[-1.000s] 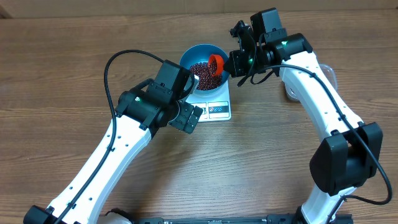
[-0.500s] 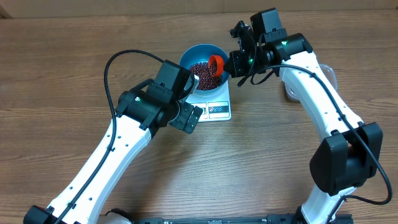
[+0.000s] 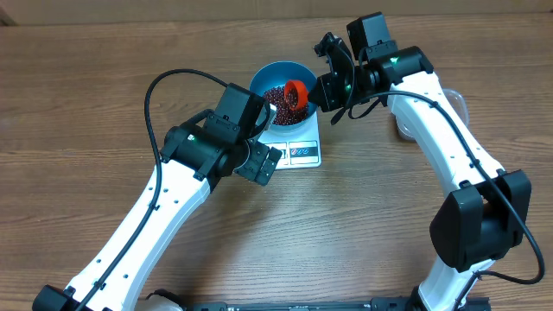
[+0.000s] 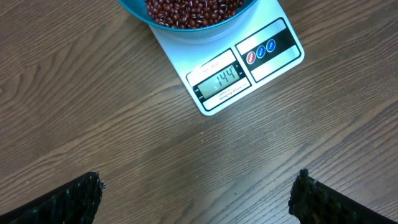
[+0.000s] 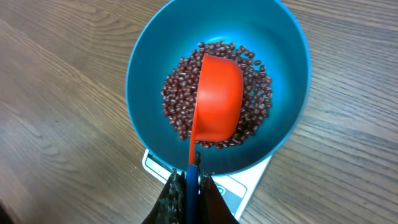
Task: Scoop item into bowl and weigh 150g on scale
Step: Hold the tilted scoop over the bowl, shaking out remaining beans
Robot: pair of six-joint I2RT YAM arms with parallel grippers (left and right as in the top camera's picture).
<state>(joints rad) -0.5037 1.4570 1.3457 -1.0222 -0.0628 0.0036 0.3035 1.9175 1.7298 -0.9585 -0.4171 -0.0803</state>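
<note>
The right gripper (image 5: 189, 182) is clamped tight on the handle of the orange scoop (image 5: 217, 96). The scoop's long axis runs from 6 to 12 o'clock away from the jaws, its cup tipped over the red beans (image 5: 177, 99) in the blue bowl (image 5: 140, 68). The bowl sits on the white scale (image 4: 277, 56), whose display (image 4: 222, 79) reads 144. The left gripper (image 4: 196, 199), spread wide and empty, hangs at about the scale's 8 o'clock seen from overhead. The left arm is the nearer one.

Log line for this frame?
right end effector: shut on scoop over beans in bowl | bowl on scale, reads 144 | left end effector: open
</note>
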